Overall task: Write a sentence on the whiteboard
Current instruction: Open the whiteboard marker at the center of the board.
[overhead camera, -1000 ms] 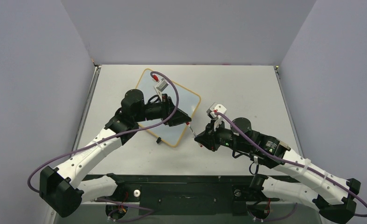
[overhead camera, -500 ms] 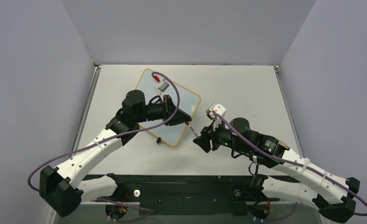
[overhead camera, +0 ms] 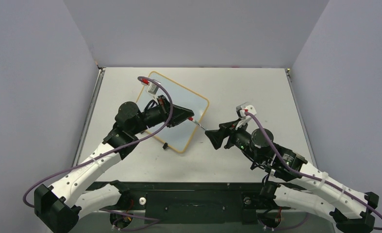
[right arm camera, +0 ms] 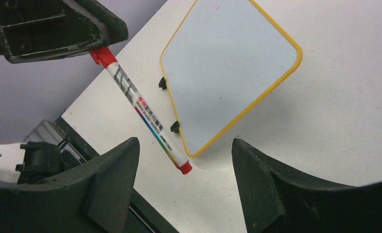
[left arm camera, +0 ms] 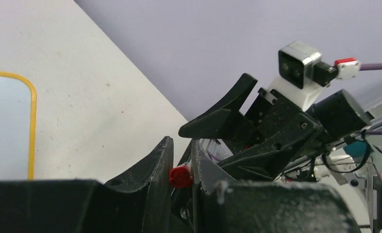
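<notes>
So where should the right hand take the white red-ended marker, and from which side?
Probably the barrel of the white red-ended marker, near its free end, approached from that end: the left hand clamps the other end, and the barrel points between the fingers of the open right hand.

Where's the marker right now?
The marker is clamped by one red end in the left pincer, jutting toward the open right pincer, beside the near right edge of the whiteboard in the top view.

White-black arms (overhead camera: 89, 167), seemingly purple cables (left arm camera: 378, 66)
</notes>
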`<state>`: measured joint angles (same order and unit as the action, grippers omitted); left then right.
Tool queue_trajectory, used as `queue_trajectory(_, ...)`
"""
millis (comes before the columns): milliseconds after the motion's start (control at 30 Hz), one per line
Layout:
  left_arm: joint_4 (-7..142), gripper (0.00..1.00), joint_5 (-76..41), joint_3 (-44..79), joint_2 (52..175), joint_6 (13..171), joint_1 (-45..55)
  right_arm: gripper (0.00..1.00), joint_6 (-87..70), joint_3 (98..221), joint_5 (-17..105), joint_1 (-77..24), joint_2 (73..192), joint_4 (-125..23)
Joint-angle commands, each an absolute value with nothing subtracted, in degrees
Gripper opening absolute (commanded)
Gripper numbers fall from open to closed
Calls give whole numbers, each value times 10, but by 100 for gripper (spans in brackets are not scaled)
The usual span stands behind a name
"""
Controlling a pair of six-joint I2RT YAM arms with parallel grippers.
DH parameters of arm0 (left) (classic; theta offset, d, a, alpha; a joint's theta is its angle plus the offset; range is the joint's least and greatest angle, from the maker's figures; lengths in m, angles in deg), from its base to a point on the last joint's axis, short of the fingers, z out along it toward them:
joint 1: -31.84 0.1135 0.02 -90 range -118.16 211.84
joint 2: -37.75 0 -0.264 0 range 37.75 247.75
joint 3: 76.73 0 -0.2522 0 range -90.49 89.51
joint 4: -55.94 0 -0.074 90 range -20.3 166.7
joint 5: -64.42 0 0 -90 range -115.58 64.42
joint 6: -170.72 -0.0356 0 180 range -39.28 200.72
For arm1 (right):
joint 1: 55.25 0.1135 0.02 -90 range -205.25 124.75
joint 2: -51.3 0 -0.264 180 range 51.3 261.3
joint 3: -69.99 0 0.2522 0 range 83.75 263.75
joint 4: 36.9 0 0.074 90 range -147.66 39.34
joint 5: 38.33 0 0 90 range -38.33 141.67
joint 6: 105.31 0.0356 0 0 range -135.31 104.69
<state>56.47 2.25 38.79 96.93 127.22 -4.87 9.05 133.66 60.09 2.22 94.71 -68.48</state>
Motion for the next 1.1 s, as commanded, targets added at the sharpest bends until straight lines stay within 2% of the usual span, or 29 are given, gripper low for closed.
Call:
queue_trajectory(0,472,0,-48,400,932,1316,-48,66,135,1292,663,24,912,-569)
queue_trajectory(333,315,0,-119,439,925,1400,-46,65,176,1228,679,24,877,-459)
queue_trajectory(567,250,0,-169,463,937,1450,-46,65,183,1220,631,25,890,-390)
queue_trajectory(733,152,0,-191,486,956,1504,-48,66,187,1212,610,25,896,-337)
queue_trajectory(1067,49,0,-206,509,992,1557,-50,61,187,1232,594,25,934,-248)
